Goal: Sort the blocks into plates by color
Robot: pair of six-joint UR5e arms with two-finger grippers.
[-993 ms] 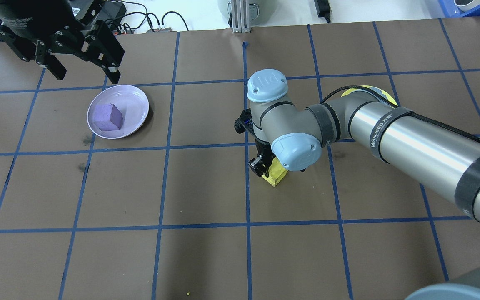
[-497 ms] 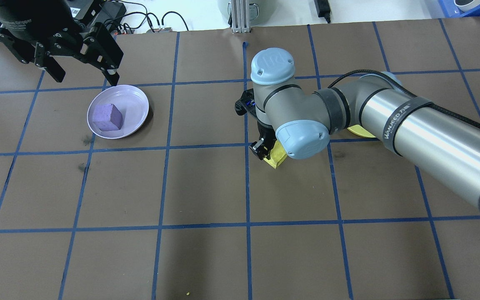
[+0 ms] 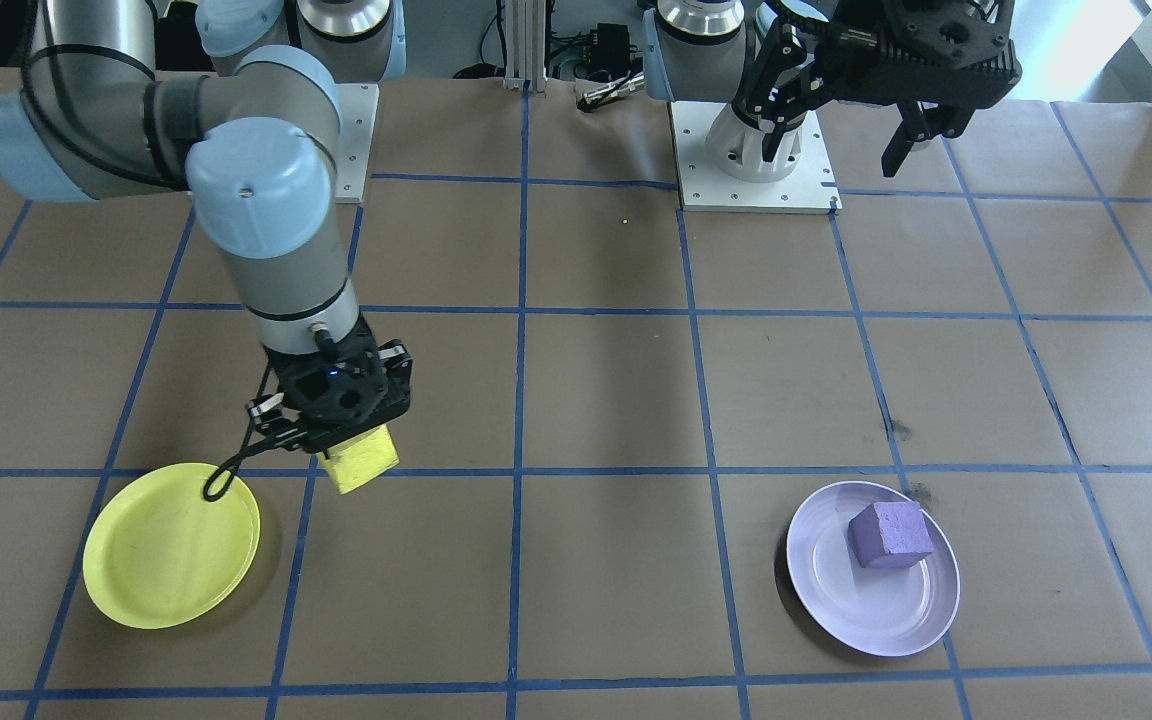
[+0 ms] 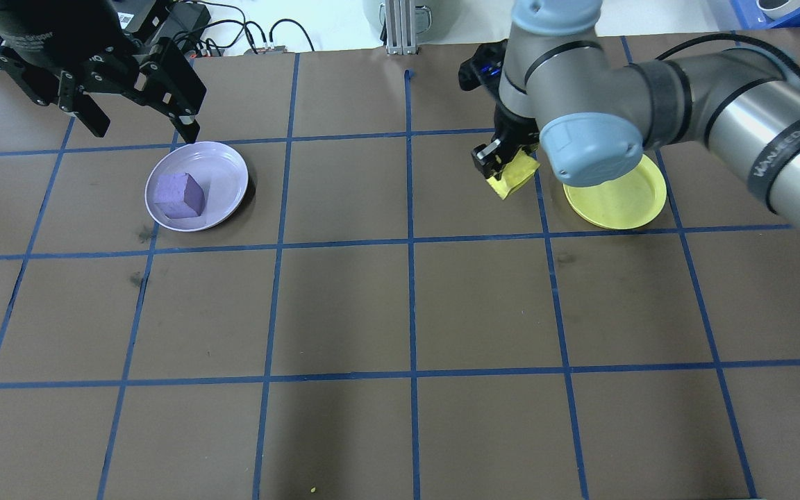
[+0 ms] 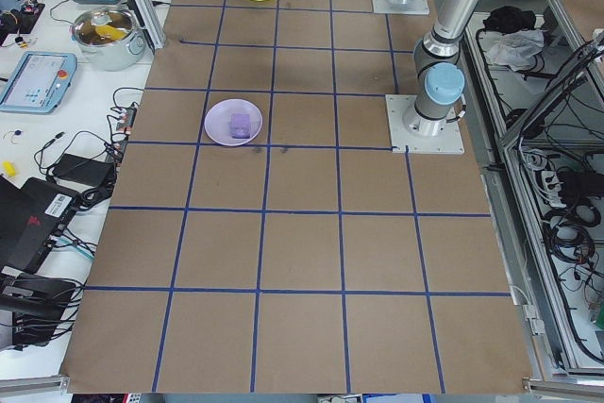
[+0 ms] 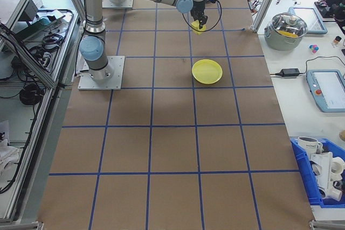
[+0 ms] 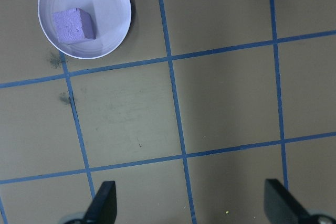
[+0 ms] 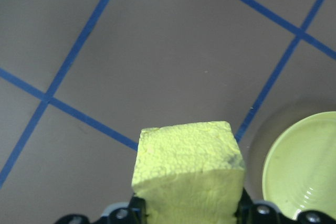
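Right gripper [image 3: 361, 462] fingers clamp the yellow block [image 3: 363, 459] aloft for transfer, the yellow plate [image 3: 172, 548] at its 8 o'clock, while the left gripper [image 4: 137, 125], fingers wide, idles clear above the lavender plate [image 4: 223, 182] containing the purple block [image 4: 179, 195].

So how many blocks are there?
2. The purple block sits in the lavender plate. The yellow block is held up by the right gripper, beside the yellow plate.
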